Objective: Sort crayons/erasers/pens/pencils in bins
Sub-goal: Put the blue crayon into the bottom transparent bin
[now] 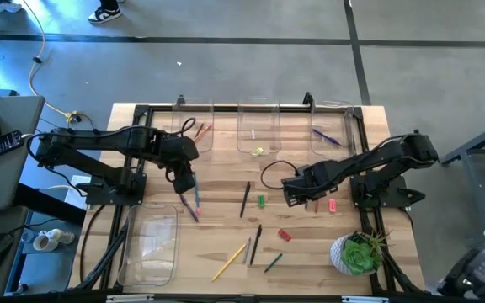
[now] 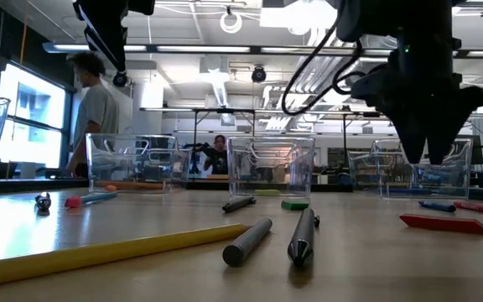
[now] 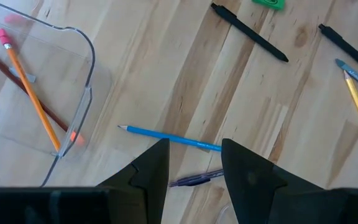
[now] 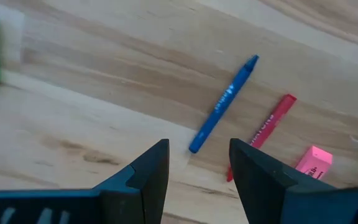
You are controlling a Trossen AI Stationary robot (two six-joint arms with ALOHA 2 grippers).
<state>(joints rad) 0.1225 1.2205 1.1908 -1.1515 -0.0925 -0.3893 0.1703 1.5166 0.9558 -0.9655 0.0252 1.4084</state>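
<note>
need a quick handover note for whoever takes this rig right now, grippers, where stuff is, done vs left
Left gripper: open, empty, over the blue pencil and a purple pen.
Right gripper: open, empty, over the blue crayon, red crayon and pink eraser.
Done: the three back bins hold a few items; the left one has an orange pencil.
Left: the long front bin looks empty; pens, pencils, green eraser lie loose mid-table.

Bare wood lies open between the left gripper (image 1: 185, 187) and right gripper (image 1: 298, 199), crossed only by a black pen (image 1: 245, 199) and a green eraser (image 1: 261, 201). At twelve o'clock three clear bins (image 1: 258, 126) wall the far edge (narrow gaps between them). A potted plant (image 1: 358, 253) blocks five o'clock; a longer bin (image 1: 151, 246) fills seven o'clock.
</note>
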